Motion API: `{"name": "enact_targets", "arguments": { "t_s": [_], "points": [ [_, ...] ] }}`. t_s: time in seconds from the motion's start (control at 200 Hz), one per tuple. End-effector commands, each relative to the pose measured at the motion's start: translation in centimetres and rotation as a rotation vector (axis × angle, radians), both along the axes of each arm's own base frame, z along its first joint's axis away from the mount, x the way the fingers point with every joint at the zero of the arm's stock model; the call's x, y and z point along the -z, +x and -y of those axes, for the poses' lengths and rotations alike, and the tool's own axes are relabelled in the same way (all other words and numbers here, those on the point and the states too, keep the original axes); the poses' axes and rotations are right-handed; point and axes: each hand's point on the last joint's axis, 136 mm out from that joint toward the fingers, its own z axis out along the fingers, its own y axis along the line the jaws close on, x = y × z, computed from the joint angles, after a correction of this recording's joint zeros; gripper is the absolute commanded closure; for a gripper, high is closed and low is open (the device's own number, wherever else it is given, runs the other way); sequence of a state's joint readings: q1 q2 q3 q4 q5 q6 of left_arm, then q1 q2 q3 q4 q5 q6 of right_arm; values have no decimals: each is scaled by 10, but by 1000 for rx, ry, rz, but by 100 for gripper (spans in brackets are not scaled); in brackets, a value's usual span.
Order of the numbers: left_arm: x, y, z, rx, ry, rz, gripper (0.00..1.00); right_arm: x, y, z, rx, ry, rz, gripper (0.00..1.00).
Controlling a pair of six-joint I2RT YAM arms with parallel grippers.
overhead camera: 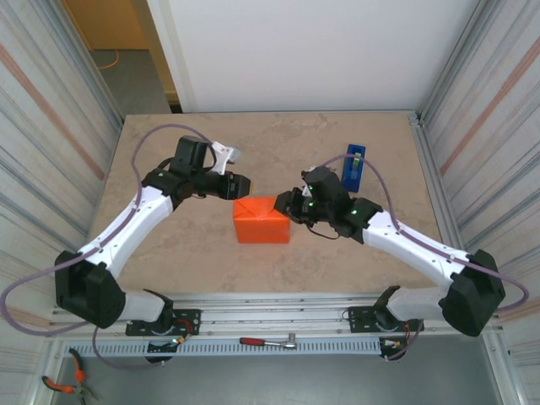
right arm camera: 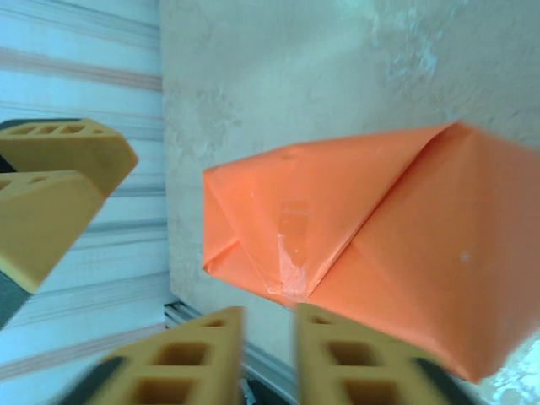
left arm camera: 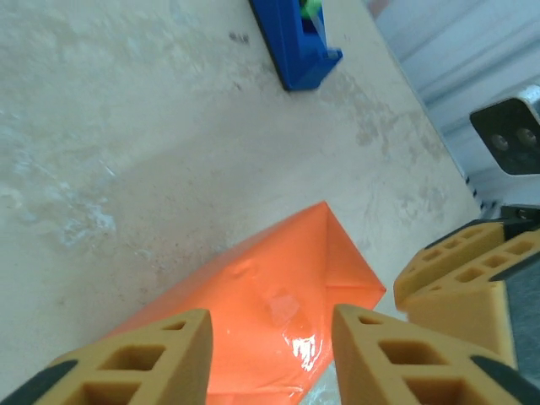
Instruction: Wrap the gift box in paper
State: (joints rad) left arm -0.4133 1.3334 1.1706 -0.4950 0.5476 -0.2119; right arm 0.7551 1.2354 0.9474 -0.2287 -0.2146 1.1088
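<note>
top view: the orange paper, folded shut into a block, sits on the bench between the left hand and the right hand.
left wrist: the left hand is open and empty, with the paper just ahead of its fingertips and a blue tape dispenser far beyond.
right wrist: the right hand is slightly parted and empty, just short of the paper's taped end.

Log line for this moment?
paper: wrapped shut, box hidden inside | left gripper: open, at left end | right gripper: open, at right end | tape dispenser: far right
</note>
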Motion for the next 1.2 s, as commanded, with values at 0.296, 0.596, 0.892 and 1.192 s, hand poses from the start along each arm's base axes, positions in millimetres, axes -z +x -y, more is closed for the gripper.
{"name": "enact_targets", "arguments": {
  "t_s": [0.296,0.596,0.892,1.192],
  "points": [
    [25,-3,-34,-181,-65,-25,32,-13,29,40,26,-77,45,32],
    [48,1,-27,-204,-147,-78,30,24,47,22,16,-80,-15,34],
    [68,0,-26,-210,-151,-103,48,65,47,28,55,-108,-85,60],
    [89,-7,-29,-200,-117,-139,67,79,40,30,56,-111,-118,80]
  ]
}}
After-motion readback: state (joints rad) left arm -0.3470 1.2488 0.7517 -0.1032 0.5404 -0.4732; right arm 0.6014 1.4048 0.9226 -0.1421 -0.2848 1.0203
